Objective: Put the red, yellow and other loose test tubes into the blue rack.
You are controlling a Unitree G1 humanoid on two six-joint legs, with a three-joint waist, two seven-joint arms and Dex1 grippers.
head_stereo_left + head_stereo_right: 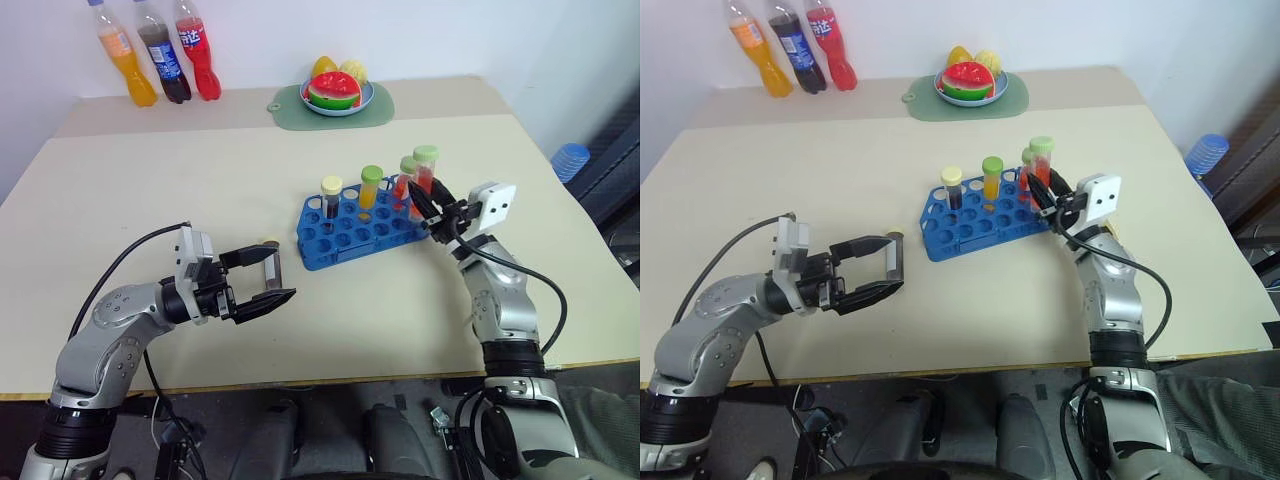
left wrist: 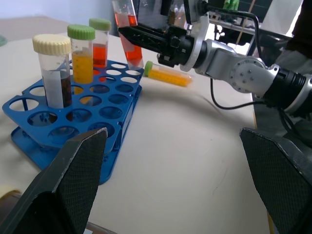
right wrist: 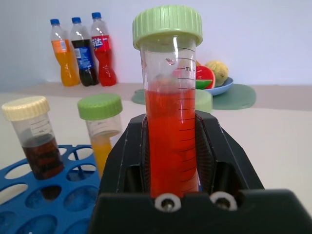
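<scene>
Right gripper (image 1: 432,205) clamped shut on red tube (image 3: 169,141), green cap up, held roughly upright just over the right end of blue rack (image 1: 352,233); tube tip above the end holes, not yet seated. Already standing in the rack: dark tube with cream cap (image 1: 331,196), yellow-orange tube with green cap (image 1: 371,186), second red tube (image 2: 100,45) near the right end. Loose yellow tube (image 2: 166,74) lying flat on table (image 1: 200,180) beyond the rack's right end, close behind the right gripper. Another loose capped tube (image 1: 268,242) on the table below the left fingertips, mostly visible. Left gripper (image 1: 268,283) hovering low left of the rack, jaws spread wide, holding nothing.

Risks: tip missing a hole and landing on the rack's web, pushing the light rack along the table; slight tilt jamming the tube against the hole rim; jaws knocking the neighbouring red tube during descent, since spacing looks tight; early release letting the tube topple out; right wrist sweeping the loose yellow tube and rolling it toward the table edge.
</scene>
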